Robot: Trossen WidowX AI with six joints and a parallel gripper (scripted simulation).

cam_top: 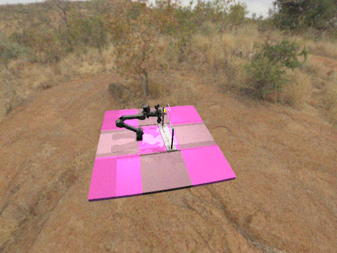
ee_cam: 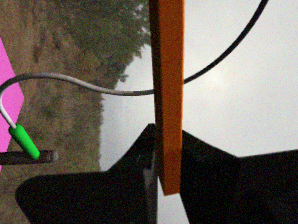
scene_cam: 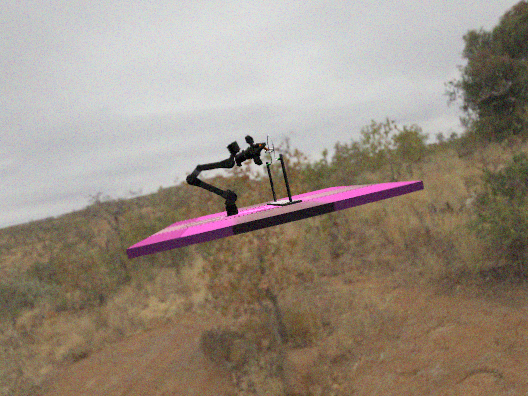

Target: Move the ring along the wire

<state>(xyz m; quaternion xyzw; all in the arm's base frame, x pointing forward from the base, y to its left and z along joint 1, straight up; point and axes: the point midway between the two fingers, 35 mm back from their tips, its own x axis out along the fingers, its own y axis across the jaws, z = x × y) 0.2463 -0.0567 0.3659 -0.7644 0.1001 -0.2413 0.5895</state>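
Note:
My gripper point(ee_cam: 158, 129) point(cam_top: 163, 111) point(scene_cam: 264, 148) is shut on the orange handle point(ee_cam: 168, 90), which stands straight up between the dark fingers in the wrist view. The wire point(ee_cam: 235, 46) shows as a thin dark arc to the right of the handle. The thin grey wire point(ee_cam: 75, 80) curves in from the left and runs behind the handle; I cannot tell if they touch. A green wire part point(ee_cam: 24, 141) sits at the lower left on a dark post point(ee_cam: 25, 157). In the top and exterior views I hold the ring up by the tops of the two posts point(cam_top: 172, 138) point(scene_cam: 285, 177).
The posts stand on a pale base strip point(cam_top: 166, 138) on a pink and mauve checkered platform point(cam_top: 204, 166) point(scene_cam: 200, 231). The arm's base point(cam_top: 139, 137) point(scene_cam: 231, 206) stands left of the strip. Dry scrubland lies all around.

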